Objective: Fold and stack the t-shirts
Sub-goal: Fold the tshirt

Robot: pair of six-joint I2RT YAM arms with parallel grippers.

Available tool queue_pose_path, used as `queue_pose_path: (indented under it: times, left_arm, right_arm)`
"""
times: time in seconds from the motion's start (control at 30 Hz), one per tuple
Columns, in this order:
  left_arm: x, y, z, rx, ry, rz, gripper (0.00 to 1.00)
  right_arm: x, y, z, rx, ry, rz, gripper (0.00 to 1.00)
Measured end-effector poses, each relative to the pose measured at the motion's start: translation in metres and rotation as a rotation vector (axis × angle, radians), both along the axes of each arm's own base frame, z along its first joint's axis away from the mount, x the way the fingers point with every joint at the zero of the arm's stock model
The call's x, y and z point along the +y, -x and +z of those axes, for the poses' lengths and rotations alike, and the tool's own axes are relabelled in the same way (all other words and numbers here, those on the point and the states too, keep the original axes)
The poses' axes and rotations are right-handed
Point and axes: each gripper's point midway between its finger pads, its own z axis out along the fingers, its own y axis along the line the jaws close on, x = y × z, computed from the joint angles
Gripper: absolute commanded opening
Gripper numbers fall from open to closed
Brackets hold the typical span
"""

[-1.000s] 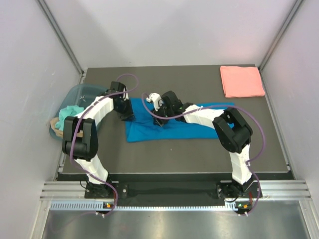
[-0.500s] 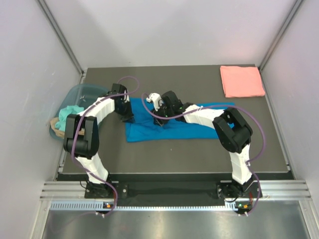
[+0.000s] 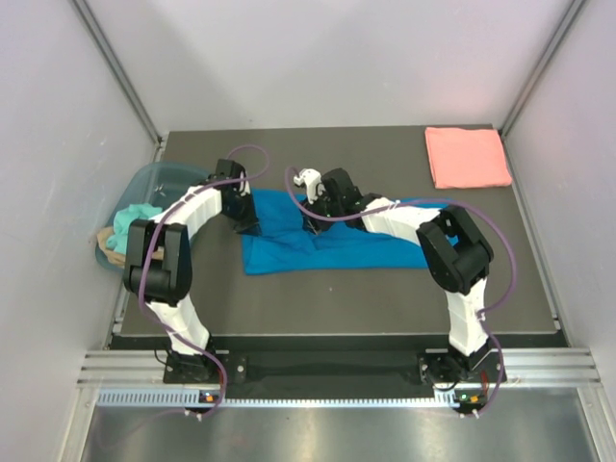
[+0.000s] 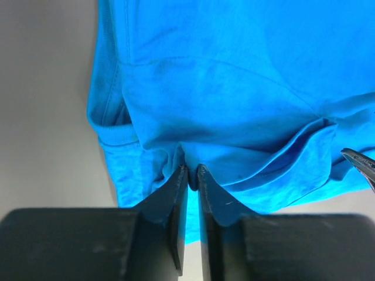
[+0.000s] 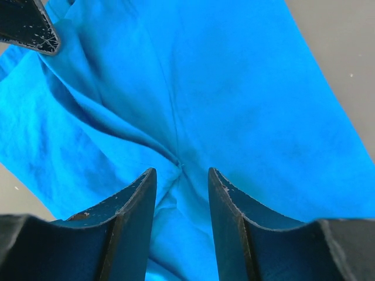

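**Two-arm grasp on a partly flattened garment.** The blue t-shirt (image 3: 289, 252) lies in the middle of the tabletop (image 3: 366, 298), between the two arms. The pink t-shirt (image 3: 468, 157), folded square, is seen well apart at the far right corner.

The left gripper (image 4: 191, 175) is clenched on a thin ridge of the blue t-shirt near its left edge. The right gripper (image 5: 180, 175) is held part open astride a pucker further to the right — whether its pads bite the cloth cannot be settled from the wrist view.

*Risks.* With only a slim pinch on the left, the fabric may slip free once tension is applied. If the right jaws are closed on one layer alone, the lower layer would be left behind and the fold would be skewed — and an uneven lift would drag the whole shirt.

*Orientation.* The long axis runs left to right across the tabletop, with the right end slightly farther from the arm bases. The collar end cannot be identified.
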Motion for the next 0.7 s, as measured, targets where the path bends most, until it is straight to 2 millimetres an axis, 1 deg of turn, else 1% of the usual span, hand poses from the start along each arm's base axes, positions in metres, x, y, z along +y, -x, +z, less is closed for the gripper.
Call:
queue_pose_path:
  times: [0.13,0.33,0.47,0.7]
  left_arm:
    - [0.0,-0.002,0.001,-0.004,0.0,0.0,0.25]
    - [0.0,-0.003,0.0,-0.003,0.0,0.001,0.25]
    - [-0.002,-0.01,0.003,-0.014,0.003,0.001,0.26]
    - [-0.005,-0.019,0.013,-0.042,0.007,-0.002,0.26]
  right_arm:
    - [0.001,0.001,0.001,0.011,-0.013,0.001,0.41]
    - [0.005,0.004,0.002,0.028,-0.031,0.014,0.4]
    - [0.006,0.005,0.002,0.036,-0.034,0.016,0.39]
    - [0.007,0.006,-0.009,0.066,-0.03,0.011,0.38]
